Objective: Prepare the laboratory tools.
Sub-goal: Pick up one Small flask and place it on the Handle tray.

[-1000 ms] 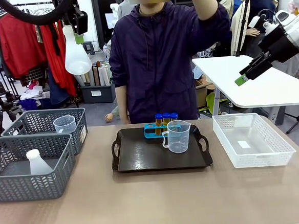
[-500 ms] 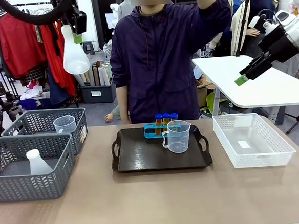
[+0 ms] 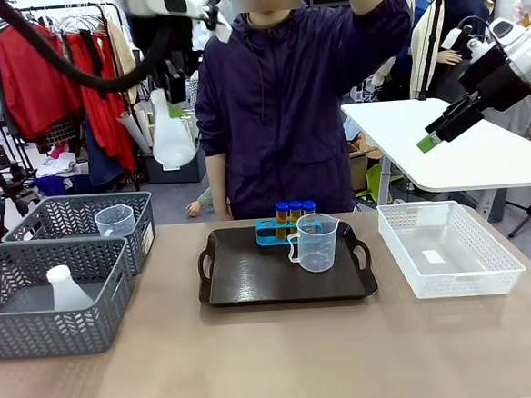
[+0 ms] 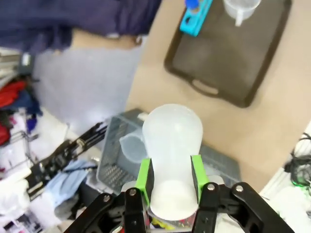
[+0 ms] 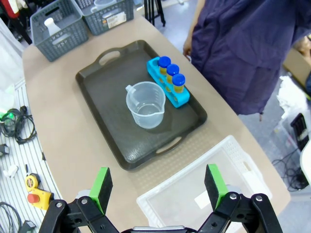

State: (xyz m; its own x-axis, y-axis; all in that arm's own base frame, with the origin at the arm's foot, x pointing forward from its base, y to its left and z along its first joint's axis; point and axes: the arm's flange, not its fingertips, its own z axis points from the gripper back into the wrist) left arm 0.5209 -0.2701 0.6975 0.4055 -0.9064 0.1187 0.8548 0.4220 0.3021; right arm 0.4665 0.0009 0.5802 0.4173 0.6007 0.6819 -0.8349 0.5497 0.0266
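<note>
My left gripper (image 3: 171, 103) hangs high above the table's left, shut on the neck of a white conical flask (image 3: 172, 137). In the left wrist view the flask (image 4: 172, 133) sits between the green pads (image 4: 144, 174). On the dark tray (image 3: 253, 282) stand a clear measuring beaker (image 3: 316, 243) and a small blue rack (image 3: 268, 232) with three blue-capped amber tubes (image 3: 294, 210). My right gripper (image 3: 436, 135) is up at the right, open and holding nothing. Its view (image 5: 158, 182) looks down on the beaker (image 5: 145, 104) and the tubes (image 5: 172, 73).
Two grey baskets sit at the left: the near one (image 3: 56, 327) holds another white flask (image 3: 67, 288), the far one (image 3: 75, 212) another clear beaker (image 3: 114, 220). A white mesh basket (image 3: 449, 282) lies right of the tray. A person (image 3: 286, 106) stands behind the table with one arm raised.
My left arm has carried the flask to the right and lower, toward the tray's side. The right arm and the things on the table have not moved.
</note>
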